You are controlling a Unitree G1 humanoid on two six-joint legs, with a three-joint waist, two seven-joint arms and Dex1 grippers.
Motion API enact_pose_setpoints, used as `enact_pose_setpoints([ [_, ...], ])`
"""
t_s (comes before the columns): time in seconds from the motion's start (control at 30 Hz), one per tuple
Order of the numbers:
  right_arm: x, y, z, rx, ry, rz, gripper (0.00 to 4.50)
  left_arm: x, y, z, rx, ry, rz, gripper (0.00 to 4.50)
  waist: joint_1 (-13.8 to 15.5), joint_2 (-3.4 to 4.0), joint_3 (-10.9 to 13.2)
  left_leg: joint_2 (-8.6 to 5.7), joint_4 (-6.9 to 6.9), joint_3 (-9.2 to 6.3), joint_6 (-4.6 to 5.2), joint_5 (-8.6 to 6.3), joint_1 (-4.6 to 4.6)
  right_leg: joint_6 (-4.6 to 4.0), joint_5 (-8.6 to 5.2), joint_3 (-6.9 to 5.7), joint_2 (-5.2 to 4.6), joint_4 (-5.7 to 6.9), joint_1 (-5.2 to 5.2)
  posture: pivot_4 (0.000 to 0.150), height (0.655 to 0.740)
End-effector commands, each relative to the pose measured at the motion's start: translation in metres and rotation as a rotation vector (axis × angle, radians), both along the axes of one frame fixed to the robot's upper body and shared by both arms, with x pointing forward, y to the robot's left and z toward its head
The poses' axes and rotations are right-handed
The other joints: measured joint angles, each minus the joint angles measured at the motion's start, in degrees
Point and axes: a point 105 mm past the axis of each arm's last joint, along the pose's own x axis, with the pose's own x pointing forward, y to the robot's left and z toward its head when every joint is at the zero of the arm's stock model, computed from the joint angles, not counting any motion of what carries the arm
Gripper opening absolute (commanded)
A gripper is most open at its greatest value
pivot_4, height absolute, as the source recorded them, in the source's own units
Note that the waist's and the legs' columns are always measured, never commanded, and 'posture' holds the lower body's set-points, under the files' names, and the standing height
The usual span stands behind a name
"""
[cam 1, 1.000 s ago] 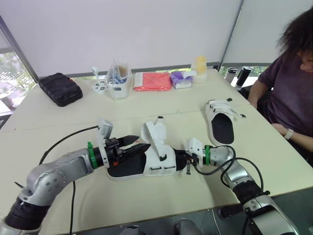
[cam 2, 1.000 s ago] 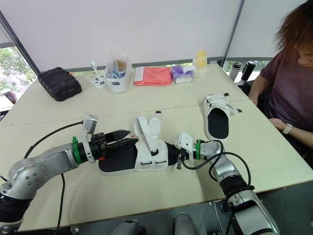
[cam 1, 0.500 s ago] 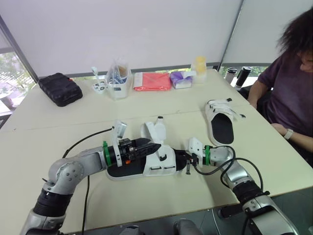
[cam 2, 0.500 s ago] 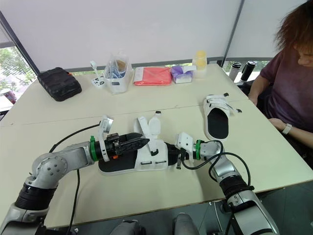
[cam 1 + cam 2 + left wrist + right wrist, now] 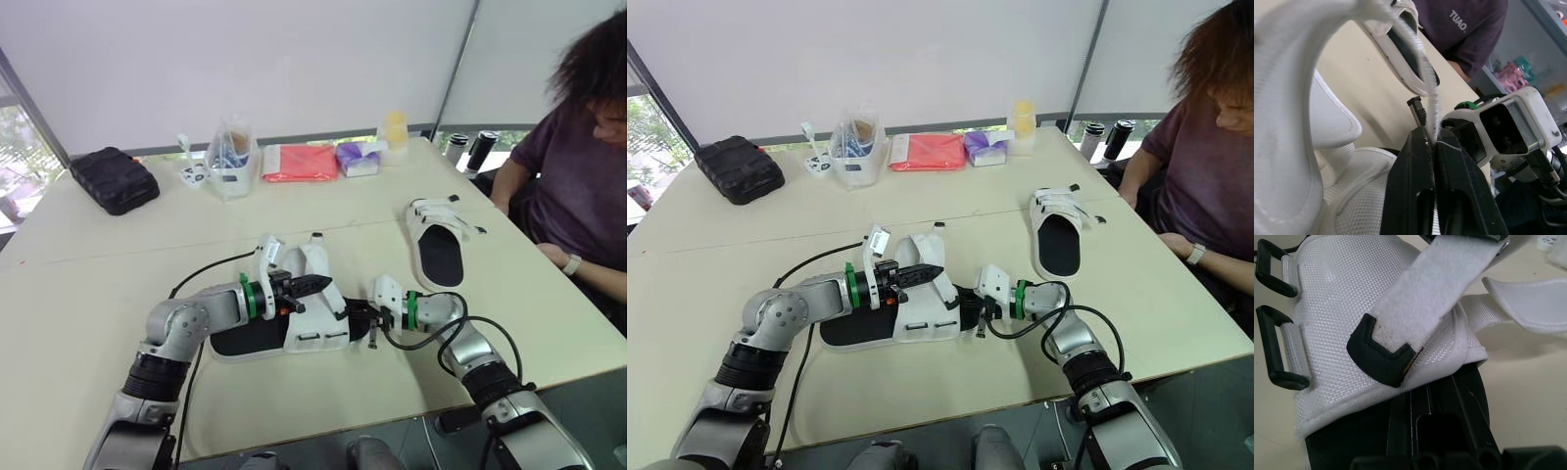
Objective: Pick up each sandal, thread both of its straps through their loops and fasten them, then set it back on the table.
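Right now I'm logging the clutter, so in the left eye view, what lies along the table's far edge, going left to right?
black pouch → clear tub → red packet → purple pack → yellow bottle → dark tumblers

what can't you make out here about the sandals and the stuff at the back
Far sandal: whether its straps are fastened, too small in the eye views.
Clear tub: contents too small, eye views.
Near sandal: the footbed beneath its white upper is hidden, right wrist view.

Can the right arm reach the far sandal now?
Probably yes: bare table lies between the right gripper and the far sandal. But it sits against the near sandal, whose strap the left gripper pinches.
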Motion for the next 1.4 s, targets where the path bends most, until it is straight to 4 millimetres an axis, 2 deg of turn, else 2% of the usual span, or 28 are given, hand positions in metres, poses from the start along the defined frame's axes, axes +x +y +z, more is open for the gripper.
enact_pose_setpoints([
  [0.03, -0.006, -0.016, -0.042, -0.125, 0.128, -0.069, 0.00, -0.001, 0.014, 0.025, -0.083, -0.019, -0.059, 0.04, -0.1, 0.00, 0.0, 0.00, 0.00, 0.00, 0.00, 0.00, 0.00, 0.00, 0.00, -0.01, 0.00, 0.00, 0.00, 0.150, 0.7400],
  [0.23, -0.006, -0.015, -0.043, -0.126, 0.134, -0.067, 0.00, 0.004, 0.040, 0.051, -0.151, -0.021, -0.144, 0.04, -0.2, 0.00, 0.0, -0.01, -0.02, -0.01, 0.00, 0.00, -0.03, -0.01, -0.01, -0.03, 0.01, -0.01, -0.04, 0.150, 0.7400],
  [0.37, -0.006, -0.012, -0.044, -0.125, 0.139, -0.060, 0.00, -0.003, 0.049, 0.053, -0.113, -0.029, -0.271, 0.04, -0.4, 0.00, 0.1, -0.01, -0.09, 0.00, -0.01, 0.00, -0.03, -0.02, -0.01, -0.02, 0.04, -0.02, -0.08, 0.150, 0.7400],
  [0.53, -0.006, -0.011, -0.045, -0.126, 0.141, -0.057, 0.00, -0.013, 0.046, 0.050, -0.056, -0.045, -0.397, 0.04, -0.4, -0.01, 0.1, 0.00, -0.10, 0.00, -0.03, 0.00, -0.03, -0.05, -0.03, -0.02, 0.03, -0.03, -0.09, 0.150, 0.7400],
  [0.63, -0.007, -0.011, -0.046, -0.124, 0.144, -0.059, 0.00, -0.018, 0.041, 0.042, -0.013, -0.060, -0.446, 0.04, -0.4, -0.02, 0.1, 0.01, -0.11, -0.01, -0.03, 0.00, -0.03, -0.06, -0.03, -0.01, 0.03, -0.03, -0.10, 0.150, 0.7400],
  [0.83, -0.009, -0.013, -0.047, -0.126, 0.149, -0.063, 0.00, -0.023, 0.035, 0.029, 0.054, -0.100, -0.484, 0.04, -0.3, -0.03, 0.1, 0.03, -0.12, -0.02, -0.04, -0.01, -0.03, -0.05, -0.04, 0.01, 0.02, -0.05, -0.11, 0.150, 0.7400],
  [1.4, -0.008, -0.014, -0.046, -0.120, 0.148, -0.072, 0.00, -0.031, 0.029, 0.018, 0.110, -0.152, -0.528, 0.04, -0.3, -0.04, 0.1, 0.09, -0.22, -0.06, -0.05, -0.02, -0.08, -0.07, -0.04, 0.00, 0.04, -0.34, -0.06, 0.150, 0.7400],
])
